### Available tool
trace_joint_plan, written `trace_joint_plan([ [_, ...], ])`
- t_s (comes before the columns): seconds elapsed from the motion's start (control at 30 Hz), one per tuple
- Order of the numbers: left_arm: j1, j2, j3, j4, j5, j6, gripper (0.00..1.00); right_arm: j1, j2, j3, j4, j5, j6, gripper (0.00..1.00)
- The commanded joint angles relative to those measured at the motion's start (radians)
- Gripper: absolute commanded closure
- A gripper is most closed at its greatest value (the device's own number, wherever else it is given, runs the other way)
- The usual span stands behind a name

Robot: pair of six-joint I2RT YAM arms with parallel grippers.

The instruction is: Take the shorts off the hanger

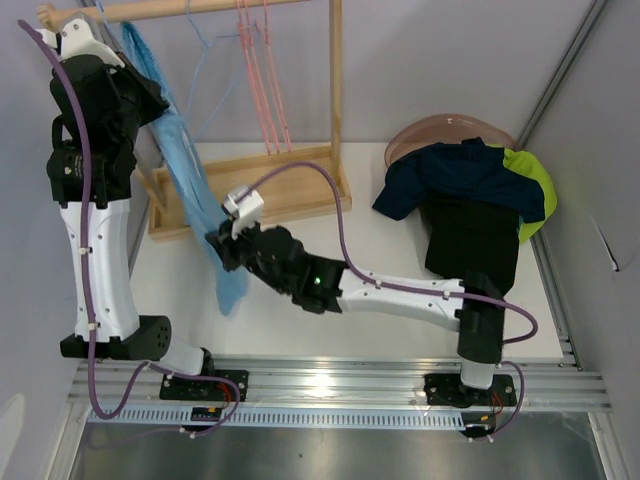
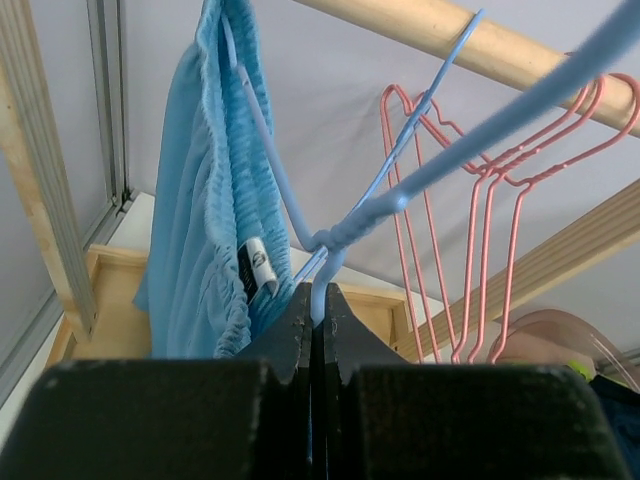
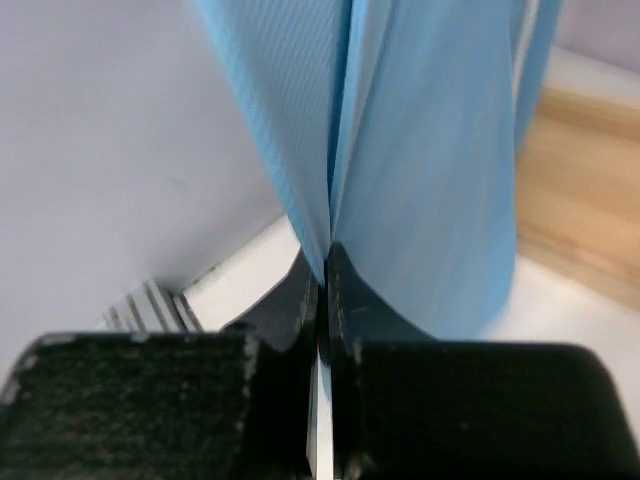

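Observation:
Light blue shorts (image 1: pixel 190 170) hang from a blue wire hanger (image 2: pixel 400 195) at the left end of the wooden rail. My left gripper (image 2: pixel 318 300) is shut on the hanger's neck, just below its twisted joint, with the shorts' waistband (image 2: pixel 215 180) to its left. My right gripper (image 1: pixel 222 248) is low in front of the rack base. It is shut on a fold of the light blue shorts' lower fabric (image 3: pixel 420 150), pinched between its fingertips (image 3: pixel 325 262). Navy shorts (image 1: pixel 450 175), lime green shorts (image 1: pixel 535 180) and black shorts (image 1: pixel 475 240) lie piled at the right.
The wooden rack has a rail (image 2: pixel 470 50), an upright post (image 1: pixel 335 100) and a tray-like base (image 1: pixel 290 190). Bare pink hangers (image 1: pixel 262 80) hang on the rail. A pink bowl (image 1: pixel 440 132) sits under the pile. Grey walls stand on both sides.

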Motion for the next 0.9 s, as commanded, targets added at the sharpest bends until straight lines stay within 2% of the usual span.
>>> trace_joint_plan([
  [0.0,0.011,-0.038,0.040,0.098,0.015,0.013,1.00,0.124,-0.153,-0.257,0.074,0.148,-0.025,1.00],
  [0.07,0.017,-0.028,0.058,0.090,0.017,0.015,1.00,0.173,-0.239,-0.414,0.070,0.213,0.019,1.00],
  [0.2,0.020,-0.021,0.086,0.086,0.020,0.013,1.00,0.275,-0.338,-0.574,0.012,0.360,0.140,1.00],
  [0.27,0.020,-0.029,0.084,0.085,0.023,0.012,1.00,0.295,-0.358,-0.602,-0.004,0.386,0.185,1.00],
  [0.43,0.020,-0.060,0.049,0.096,0.040,0.013,1.00,0.273,-0.343,-0.585,0.015,0.423,0.151,1.00],
  [0.5,0.026,-0.046,0.089,0.084,-0.022,0.055,1.00,0.287,-0.348,-0.594,0.042,0.460,0.099,1.00],
  [0.53,0.067,-0.032,0.183,0.066,-0.025,0.053,1.00,0.302,-0.357,-0.606,0.053,0.489,0.087,1.00],
  [0.6,0.103,-0.032,0.199,0.059,0.041,0.009,1.00,0.289,-0.378,-0.623,0.036,0.478,0.117,1.00],
  [0.7,0.101,-0.108,0.086,0.088,0.151,-0.084,1.00,0.218,-0.359,-0.594,0.031,0.426,0.122,1.00],
  [0.73,0.103,-0.138,-0.053,0.099,0.258,-0.112,1.00,0.198,-0.348,-0.547,0.044,0.414,0.098,1.00],
  [0.77,0.098,-0.219,-0.112,0.119,0.318,-0.167,1.00,0.154,-0.331,-0.508,0.051,0.379,0.040,1.00],
  [0.8,0.094,-0.271,-0.253,0.147,0.372,-0.199,1.00,0.129,-0.313,-0.460,0.045,0.359,0.009,1.00],
  [0.83,0.081,-0.328,-0.329,0.235,0.459,-0.219,1.00,0.108,-0.268,-0.347,0.038,0.337,-0.022,1.00],
  [0.87,0.059,-0.384,-0.511,0.263,0.452,-0.244,1.00,0.063,-0.245,-0.282,0.010,0.290,-0.052,1.00],
])
